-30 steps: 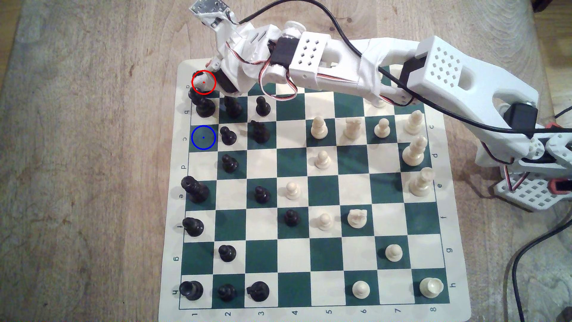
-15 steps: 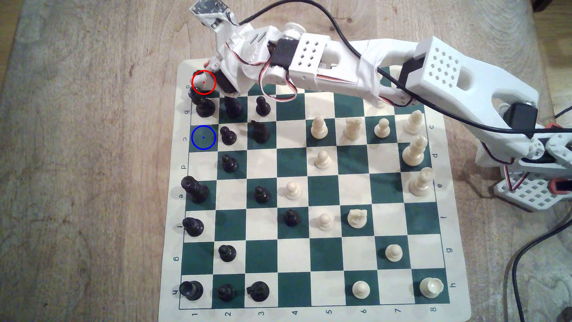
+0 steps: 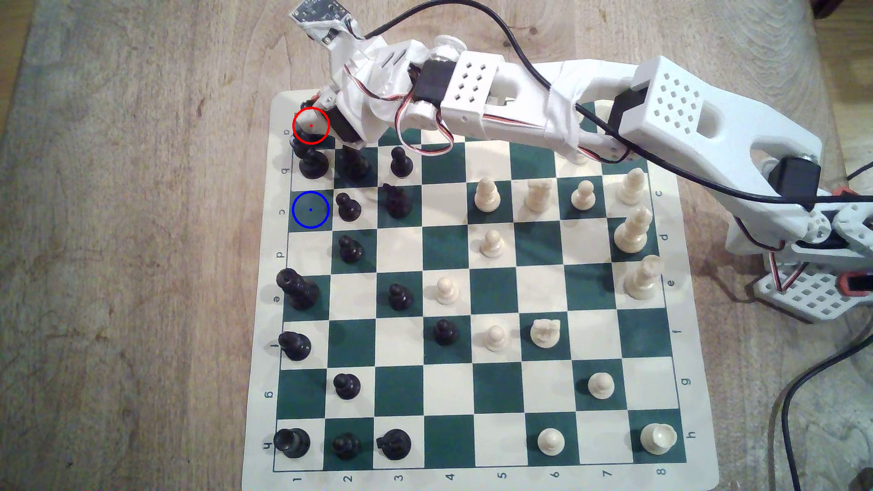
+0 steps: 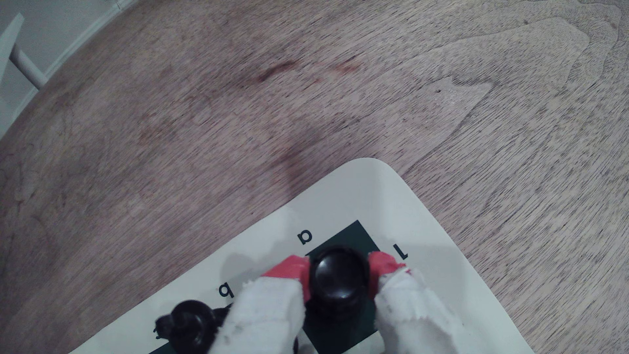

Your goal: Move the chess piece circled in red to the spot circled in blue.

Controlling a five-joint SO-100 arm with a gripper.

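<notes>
The cream-and-green vinyl chessboard (image 3: 472,439) carries printed numbers 1 to 8 along its lower border and letters a to h down both side borders in the exterior view; the wrist view reads "a", "b" and "1" beside the corner square. Compared with a second ago, nothing on the board has shifted and the white arm has barely changed its pose. A little more black shows by the fingertips at the upper left corner of the board. The white cloth-wrapped, red-tipped gripper (image 4: 338,272) sits over that corner square, where the red ring is drawn. In the wrist view the glossy black chess piece with a rounded top (image 4: 338,277) stands on the green corner square directly between the two red fingertips (image 4: 289,269), which press against its sides, narrowly parted around it. The blue-ringed dark green square (image 3: 310,209) lies two squares below, in the exterior view's left column, bare.
</notes>
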